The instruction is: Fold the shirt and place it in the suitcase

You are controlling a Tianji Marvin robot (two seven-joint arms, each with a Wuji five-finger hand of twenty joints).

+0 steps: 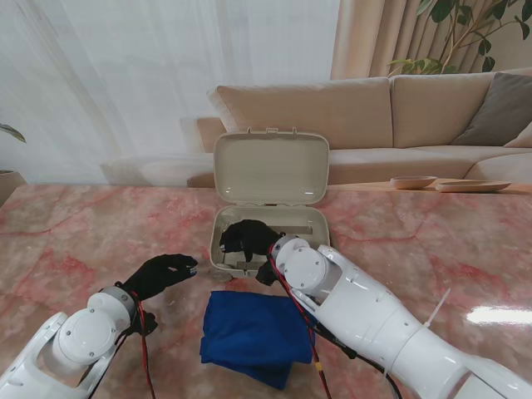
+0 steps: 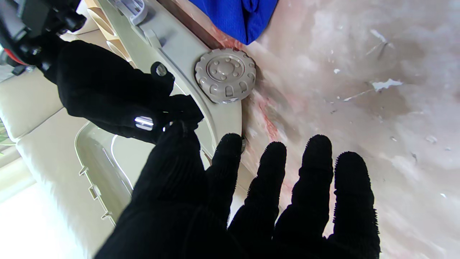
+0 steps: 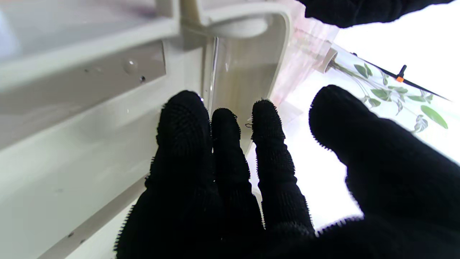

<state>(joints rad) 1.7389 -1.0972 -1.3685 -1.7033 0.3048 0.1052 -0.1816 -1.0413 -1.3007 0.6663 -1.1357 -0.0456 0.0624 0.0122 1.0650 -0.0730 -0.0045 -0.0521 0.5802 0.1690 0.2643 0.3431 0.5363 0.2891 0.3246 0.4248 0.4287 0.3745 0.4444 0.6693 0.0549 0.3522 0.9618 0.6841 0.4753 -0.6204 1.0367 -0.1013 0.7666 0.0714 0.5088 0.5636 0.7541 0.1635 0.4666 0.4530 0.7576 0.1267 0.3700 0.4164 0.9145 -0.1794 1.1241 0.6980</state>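
Folded blue shirt (image 1: 253, 334) lies on the desk (image 1: 432, 241), just nearer to me than the open suitcase (image 1: 270, 170). Right robot hand (image 1: 248, 237) reaches into the case, fingers spread, grasping nothing. Left robot hand (image 1: 162, 273) hovers released beside the case's left corner.

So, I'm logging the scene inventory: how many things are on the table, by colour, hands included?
Blue: 1, the folded shirt
Beige: 1, the open suitcase
Black: 2, the left hand and the right hand, both holding nothing
Total: 4
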